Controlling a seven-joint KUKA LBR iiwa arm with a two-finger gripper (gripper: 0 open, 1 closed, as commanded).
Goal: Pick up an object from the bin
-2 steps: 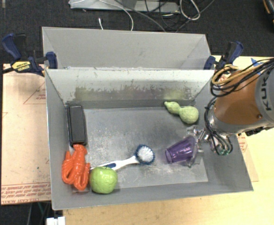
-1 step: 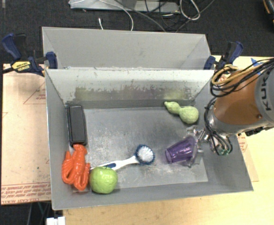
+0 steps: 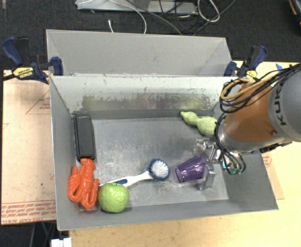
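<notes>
My gripper (image 3: 206, 164) is low in the bin's right front part, with the orange-covered wrist above it. Its two metal fingers (image 3: 210, 179) stand apart, one behind and one in front of the right end of a clear purple cup (image 3: 190, 170) that lies on its side on the bin floor. The fingers look open around the cup, not pressed onto it. A white-handled brush with a blue and white head (image 3: 159, 169) lies just left of the cup. A pale green gourd-shaped toy (image 3: 198, 122) rests behind the gripper, near the back wall.
At the front left lie a green apple (image 3: 113, 197) and an orange rubbery toy (image 3: 83, 185). A black rectangular block (image 3: 84, 137) lies along the left wall. The arm and its cables cover the bin's right side.
</notes>
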